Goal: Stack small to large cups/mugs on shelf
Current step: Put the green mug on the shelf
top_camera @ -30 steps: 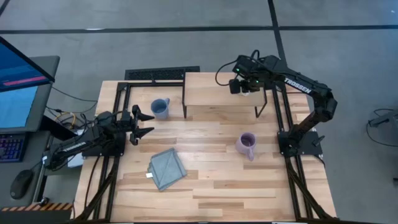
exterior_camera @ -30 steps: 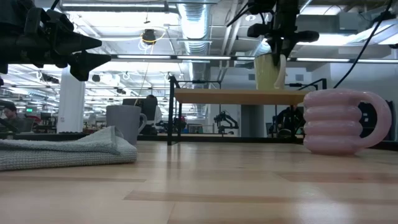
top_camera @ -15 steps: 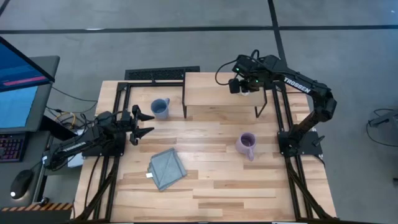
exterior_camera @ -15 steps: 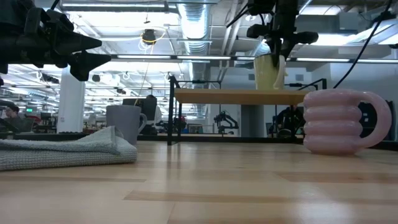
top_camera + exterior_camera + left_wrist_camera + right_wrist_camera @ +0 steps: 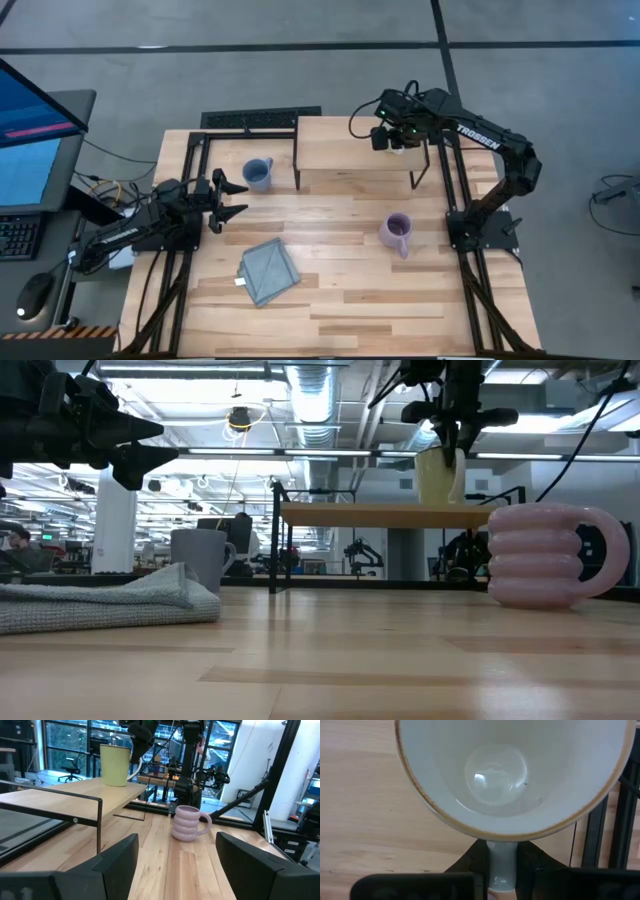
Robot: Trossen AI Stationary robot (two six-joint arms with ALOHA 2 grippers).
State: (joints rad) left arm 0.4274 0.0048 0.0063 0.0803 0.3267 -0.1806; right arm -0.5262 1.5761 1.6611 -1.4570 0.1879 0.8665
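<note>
Right gripper hangs over the shelf at upper right of the overhead frame, fingers pinched on the handle of the cream mug. It sits upright at the board's right end (whether it touches the wood, I can't tell), the likely base, being the largest. The lavender mug waits at right of centre on the tabletop, the blue mug left of the shelf. Left gripper idles at the left edge, fingers spread, near the folded cloth.
</note>
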